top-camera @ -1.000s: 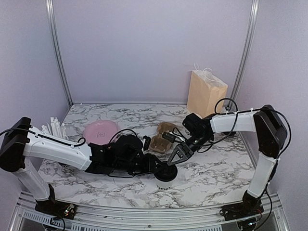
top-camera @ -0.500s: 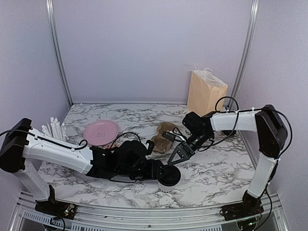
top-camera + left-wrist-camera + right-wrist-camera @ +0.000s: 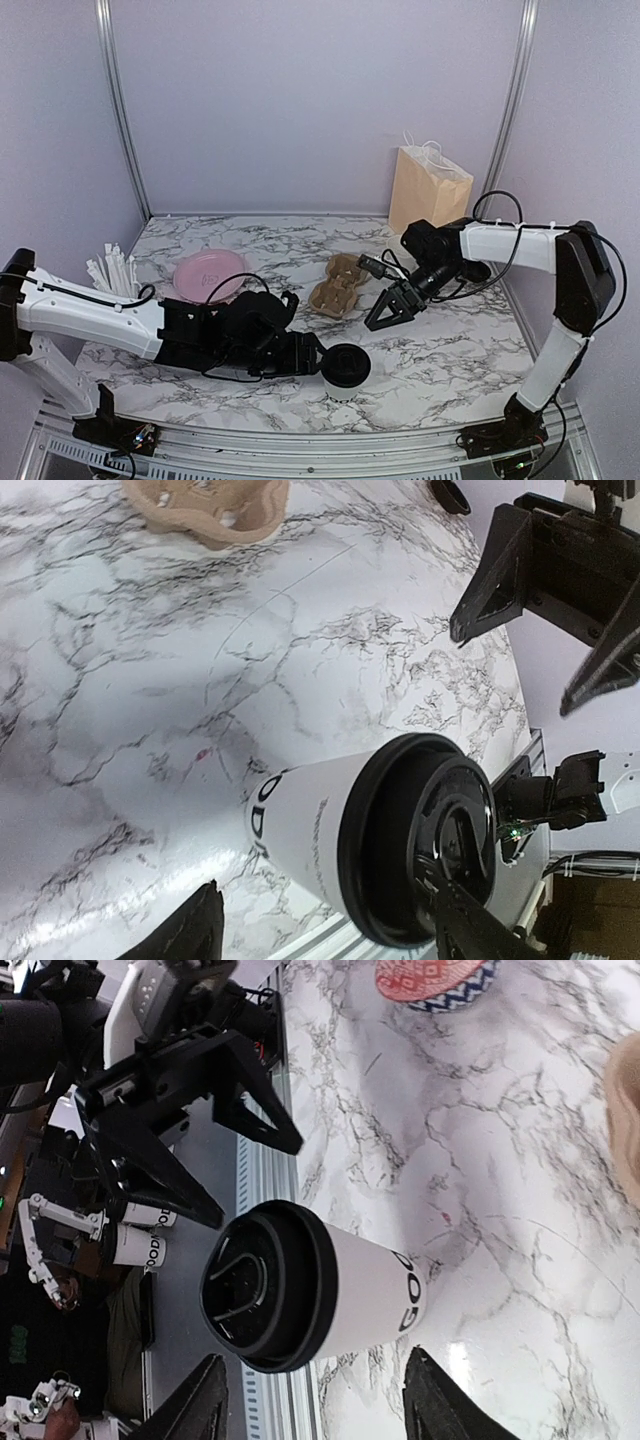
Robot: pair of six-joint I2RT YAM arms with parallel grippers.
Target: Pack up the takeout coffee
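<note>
Lidded takeout coffee stands upright at the marble table's six o'clock, left gripper spread open at its nine o'clock, apparently clear of it, right gripper open-jawed at one o'clock, likely positioned to take it toward the pulp tray.

On your marble table, the small white paper cup with the black plastic lid stood upright near the front edge, with the left gripper just to its left and the right gripper behind it to the right. Behind the cup you had the brown moulded-pulp cup tray, the round pink plate left of that, the dark cup of white straws farthest left, and the tan paper bag at the back right by the wall.
</note>
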